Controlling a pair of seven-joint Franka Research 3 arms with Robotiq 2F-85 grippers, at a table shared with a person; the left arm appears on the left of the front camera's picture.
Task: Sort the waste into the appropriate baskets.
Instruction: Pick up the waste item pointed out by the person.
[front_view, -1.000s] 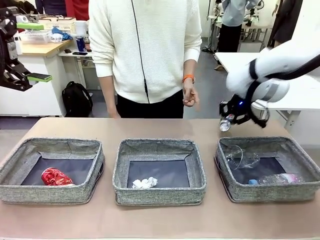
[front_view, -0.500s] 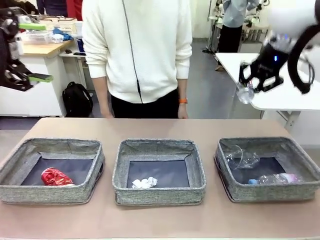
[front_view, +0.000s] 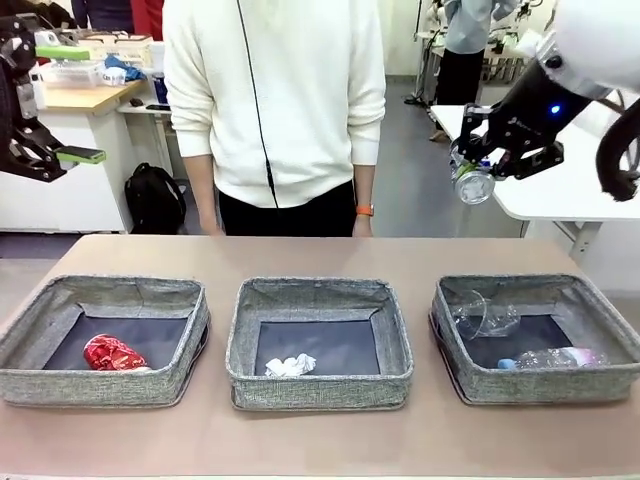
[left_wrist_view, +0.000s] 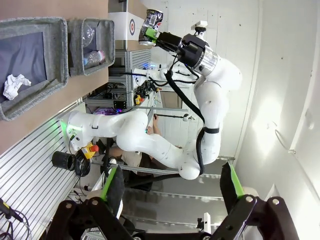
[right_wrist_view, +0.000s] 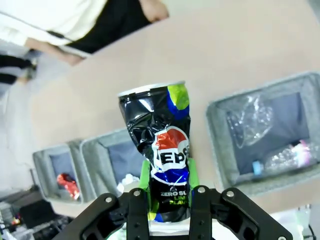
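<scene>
Three grey baskets stand in a row on the table; I take the middle basket (front_view: 318, 340) as the landmark. It holds a crumpled white paper ball (front_view: 289, 366) near its front wall. The basket to its left (front_view: 105, 340) holds a crushed red can (front_view: 111, 353), and the basket to its right (front_view: 535, 335) holds a clear plastic cup (front_view: 482, 315) and a clear bottle with blue cap (front_view: 552, 357).

Beyond the middle basket a person (front_view: 275, 100) in a white sweater stands at the far edge of the table, arms hanging down.

Far above and to the right of the middle basket, the right gripper (front_view: 500, 150) is clenched on the dark blue-black can (right_wrist_view: 159, 150), high in the air. In the right wrist view the green pads press the lower part of the can and its dented upper part sticks out free. I judge this can light, thin and already deformed, with smooth metal that can slip; the hold low on the body looks good, and more force would only crush it.

Far up to the left of the middle basket, the left gripper (front_view: 60, 105) hangs with its jaws spread wide and nothing between them
</scene>
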